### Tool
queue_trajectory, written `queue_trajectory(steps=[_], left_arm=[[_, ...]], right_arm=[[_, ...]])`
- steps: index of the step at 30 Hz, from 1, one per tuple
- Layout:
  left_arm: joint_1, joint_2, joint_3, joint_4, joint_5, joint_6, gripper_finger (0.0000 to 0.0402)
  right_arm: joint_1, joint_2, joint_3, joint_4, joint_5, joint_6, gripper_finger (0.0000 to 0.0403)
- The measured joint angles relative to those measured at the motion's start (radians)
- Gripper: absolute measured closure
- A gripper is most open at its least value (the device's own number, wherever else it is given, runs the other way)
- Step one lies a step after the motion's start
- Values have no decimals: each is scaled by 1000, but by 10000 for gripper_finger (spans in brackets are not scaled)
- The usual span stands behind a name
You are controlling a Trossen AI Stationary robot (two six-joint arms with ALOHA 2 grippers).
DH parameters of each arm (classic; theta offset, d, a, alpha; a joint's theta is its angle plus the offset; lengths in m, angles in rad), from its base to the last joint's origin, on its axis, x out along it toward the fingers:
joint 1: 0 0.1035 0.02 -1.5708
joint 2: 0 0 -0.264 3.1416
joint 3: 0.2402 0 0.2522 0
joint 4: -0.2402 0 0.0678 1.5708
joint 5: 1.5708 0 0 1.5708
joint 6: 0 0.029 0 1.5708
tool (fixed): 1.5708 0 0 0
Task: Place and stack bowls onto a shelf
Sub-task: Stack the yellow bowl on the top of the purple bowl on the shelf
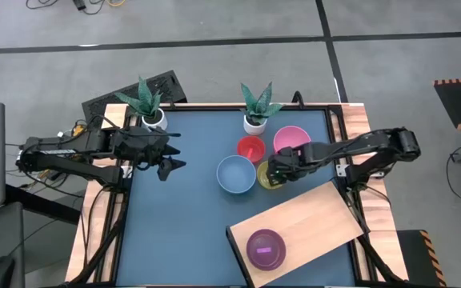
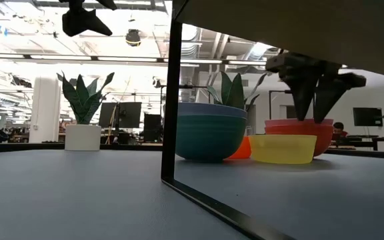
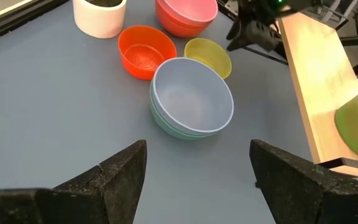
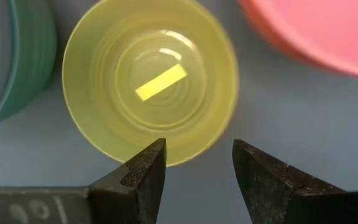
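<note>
My right gripper [image 4: 197, 152] is open and hovers just above the near rim of the small yellow-green bowl [image 4: 151, 81], fingers pointing down; in the low view its tips [image 2: 314, 119] end short of that bowl [image 2: 289, 148]. Beside it stand a light blue bowl [image 1: 236, 174] nested in a dark green one [image 4: 23, 56], a red bowl [image 1: 250, 148] and a pink bowl [image 1: 291, 140] nested in a larger red one. A purple bowl [image 1: 265, 246] sits in a lime green one [image 3: 353, 127] on the pale wooden shelf [image 1: 310, 220]. My left gripper [image 1: 170, 166] waits open at the table's left.
Two white plant pots [image 1: 154, 118] [image 1: 254, 122] stand along the far edge. The shelf board lies slanted over the table's near right corner, raised on a dark frame [image 2: 169, 100]. Bare blue table [image 1: 178, 232] spreads across the left and near middle.
</note>
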Motion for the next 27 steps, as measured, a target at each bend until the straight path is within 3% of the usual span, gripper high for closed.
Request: queue_trajectory(steps=[8, 20, 27], left_arm=[[0, 0, 0, 0, 0, -5, 132], [0, 0, 0, 0, -2, -2, 132], [0, 0, 0, -1, -3, 6, 132]], right_arm=[[-2, 84, 1, 17, -8, -27, 193], [-33, 81, 0, 8, -2, -48, 193], [-41, 81, -78, 96, -54, -37, 203]])
